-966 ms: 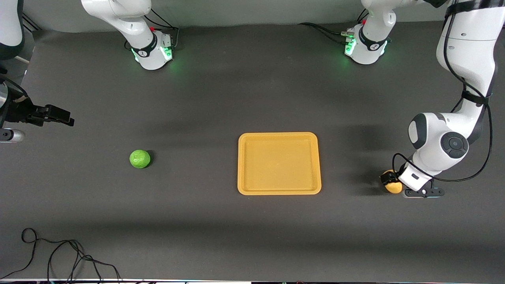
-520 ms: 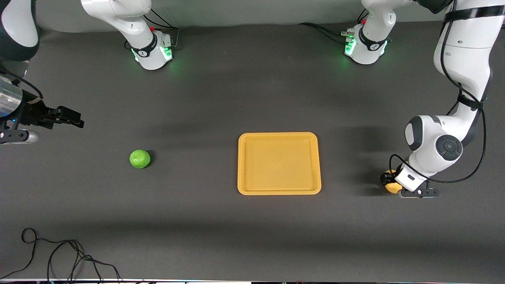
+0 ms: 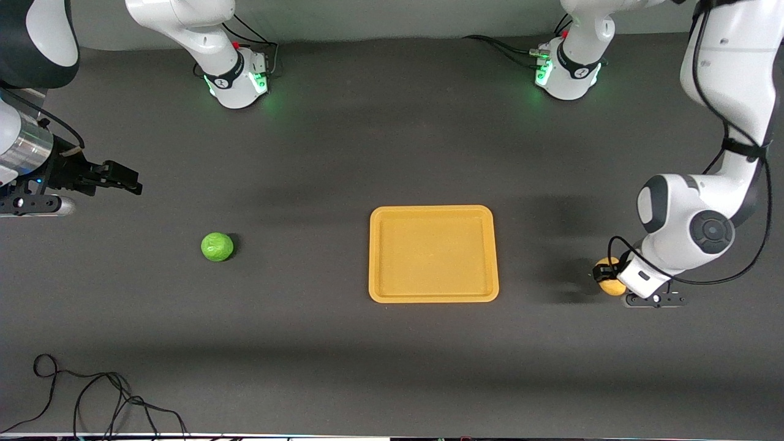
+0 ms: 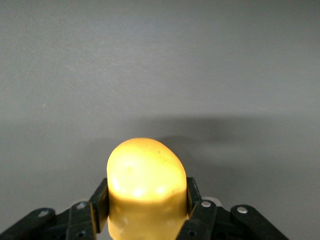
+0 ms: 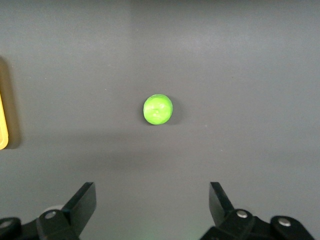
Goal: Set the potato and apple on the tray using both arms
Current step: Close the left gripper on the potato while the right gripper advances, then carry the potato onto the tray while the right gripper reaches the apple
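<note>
The yellow-tan potato point(image 3: 608, 278) is at the left arm's end of the table, beside the tray point(image 3: 433, 253). My left gripper point(image 3: 603, 277) is shut on it; in the left wrist view the potato point(image 4: 146, 187) fills the gap between both fingers. The green apple point(image 3: 217, 247) lies on the table toward the right arm's end. My right gripper point(image 3: 130, 178) is open and empty, in the air over the table short of the apple. In the right wrist view the apple point(image 5: 158, 109) lies ahead of the open fingers, and the tray's rim point(image 5: 3, 127) shows at the view's edge.
The orange-yellow tray is bare and sits mid-table. A black cable point(image 3: 92, 398) lies coiled near the table's front edge at the right arm's end. The bases point(image 3: 236, 76) of two other arms stand along the top of the front view.
My right gripper has moved inward over the table, closer to the apple. My left wrist has shifted slightly and its gripper has closed on the potato. The apple and tray have not moved.
</note>
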{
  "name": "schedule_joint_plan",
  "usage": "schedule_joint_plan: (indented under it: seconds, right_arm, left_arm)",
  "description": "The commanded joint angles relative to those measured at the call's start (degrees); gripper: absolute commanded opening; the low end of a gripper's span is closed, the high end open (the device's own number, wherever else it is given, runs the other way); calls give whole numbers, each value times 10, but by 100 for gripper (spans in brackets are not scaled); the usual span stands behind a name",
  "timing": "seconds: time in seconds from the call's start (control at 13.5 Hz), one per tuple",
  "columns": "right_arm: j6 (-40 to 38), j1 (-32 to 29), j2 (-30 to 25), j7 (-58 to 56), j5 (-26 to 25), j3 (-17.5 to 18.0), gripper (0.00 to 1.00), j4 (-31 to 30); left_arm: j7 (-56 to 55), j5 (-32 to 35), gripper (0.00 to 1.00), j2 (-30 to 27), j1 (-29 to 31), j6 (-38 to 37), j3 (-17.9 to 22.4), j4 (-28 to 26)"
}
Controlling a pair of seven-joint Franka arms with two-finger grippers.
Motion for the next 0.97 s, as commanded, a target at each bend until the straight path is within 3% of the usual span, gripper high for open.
schedule_joint_plan:
  seconds: [0.0, 0.3, 0.52, 0.89]
  right_arm:
    - [6, 6, -16, 20, -9, -3, 100, -14]
    - [5, 19, -16, 48, -12, -3, 100, -14]
    - [20, 20, -15, 48, -12, -2, 100, -31]
    - [143, 20, -15, 43, -12, -4, 100, -132]
  left_arm:
    - [4, -41, 0, -58, -4, -142, -31, 51]
    - [-38, -45, 0, -75, -5, -277, -100, 147]
    - [-109, -43, 0, -74, -12, -264, -154, 148]
    - [-241, 5, 0, -7, -92, -157, -155, 126]
